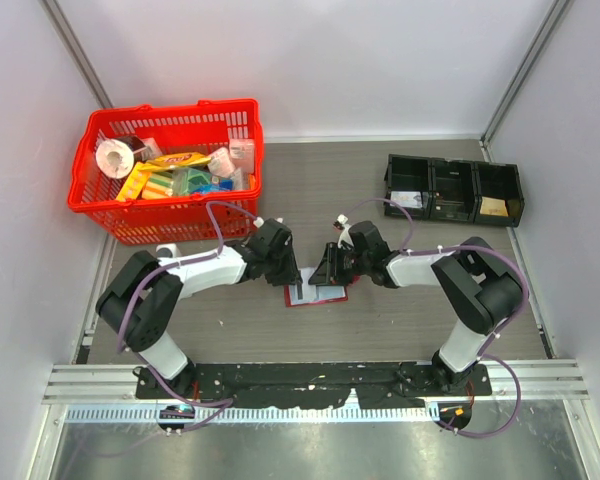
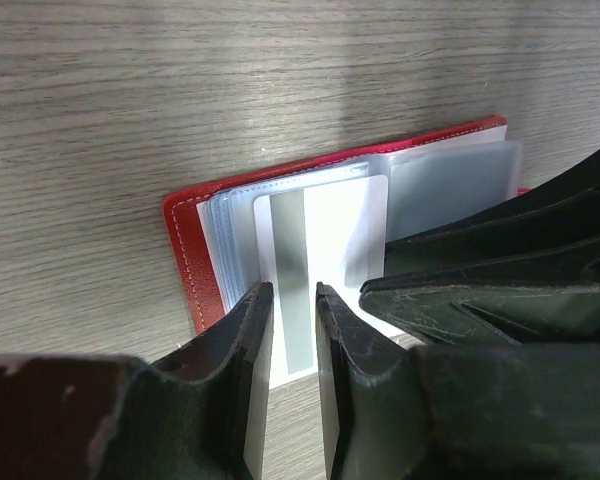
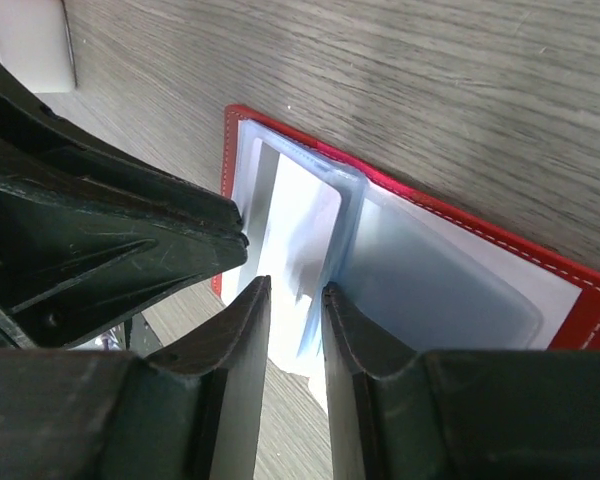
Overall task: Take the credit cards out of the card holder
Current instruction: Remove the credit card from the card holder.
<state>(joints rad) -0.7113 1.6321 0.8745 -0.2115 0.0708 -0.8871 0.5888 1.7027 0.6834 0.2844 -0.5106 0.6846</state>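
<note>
At the table's (image 1: 410, 315) centre lay the open card holder (image 1: 315, 295), the right gripper (image 3: 297, 287) at its 1 o'clock pinching a pocket leaf (image 3: 332, 205) to anchor it, the left gripper (image 2: 293, 290) at 10 o'clock straddling a white card (image 2: 332, 225) to draw it out — jaws narrow, grip unclear.

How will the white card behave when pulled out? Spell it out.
Probably stiff: the white card shows straight edges where it sticks out of the card holder. Likely slick, given its glossy face and the clear plastic sleeves. Looks thin, so probably light.
</note>
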